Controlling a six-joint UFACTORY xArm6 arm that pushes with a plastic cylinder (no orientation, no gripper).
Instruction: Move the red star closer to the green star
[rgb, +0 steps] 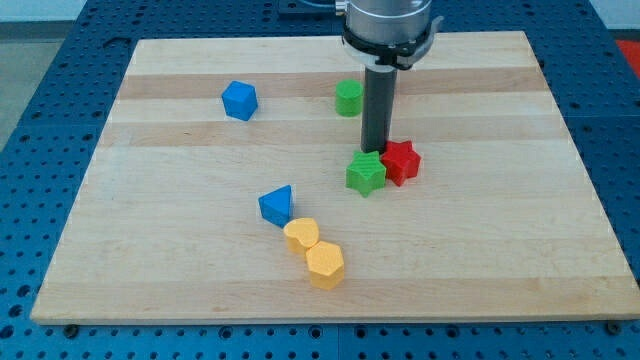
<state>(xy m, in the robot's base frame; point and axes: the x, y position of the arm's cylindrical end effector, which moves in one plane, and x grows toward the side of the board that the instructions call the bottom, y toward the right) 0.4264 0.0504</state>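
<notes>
The red star (402, 162) lies right of the board's middle, touching the green star (366, 173) on its left. My tip (375, 151) stands just above the two stars in the view, at the seam between them, close to or touching their upper edges. The dark rod rises from there to the arm's head at the view's top.
A green cylinder (349, 97) sits left of the rod. A blue block (239, 100) lies at the upper left. A blue triangle (277, 205), a yellow heart (301, 234) and a yellow hexagon (325, 264) cluster at the lower middle. The wooden board (500, 250) ends all round.
</notes>
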